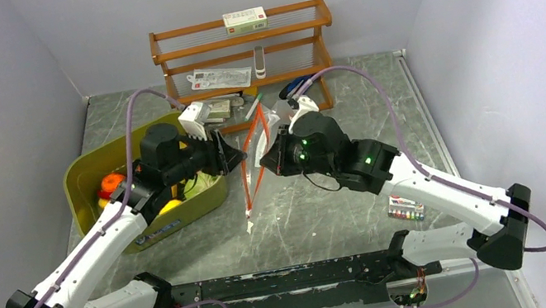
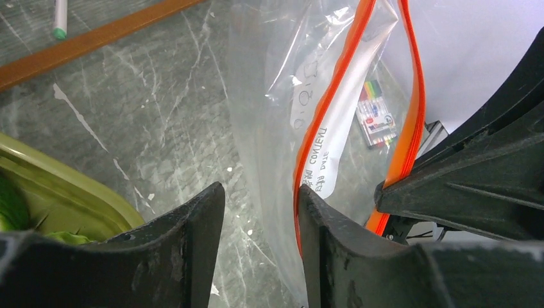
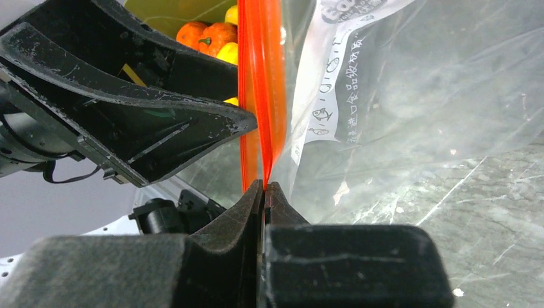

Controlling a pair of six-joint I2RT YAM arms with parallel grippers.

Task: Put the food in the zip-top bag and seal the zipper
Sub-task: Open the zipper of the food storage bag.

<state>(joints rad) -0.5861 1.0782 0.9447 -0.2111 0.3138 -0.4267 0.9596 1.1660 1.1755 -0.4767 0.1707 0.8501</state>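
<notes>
Right gripper (image 3: 264, 186): clenched on the zipper (image 3: 260, 96). I see the orange-red strip rising straight out from between its tips, so it holds one lip of the bag's mouth up.
Left gripper (image 2: 260, 192): jaws part way apart with a clear gap. One run of the zipper lies against the inner face of one finger, not pinched, so I read it as grasping nothing.
Bag (image 2: 269, 96): hanging between the two grippers above the table (image 1: 330, 211). The mouth is spread and its two orange strips part in a narrow V. From overhead the low end seems to reach the tabletop.
Food (image 3: 212, 35): none in the bag that I can see. Orange and yellow pieces sit in the green tub (image 1: 84, 173) just left of the bag.
Step, my guess: getting a second hold on the mouth so it can be held wide for loading.
How the bag will handle: very light, limp, slick film. It will sag, fold and cling, and won't keep a shape by itself. Bare film would likely slide out of a pinch.
Where I'd grip: on the zipper strip, the only stiff part, taking the lip opposite the right gripper's hold, and that lip alone.
Risk: pinching both lips together shuts the mouth. Pulling apart too hard could drag the strip out of the right gripper.
</notes>
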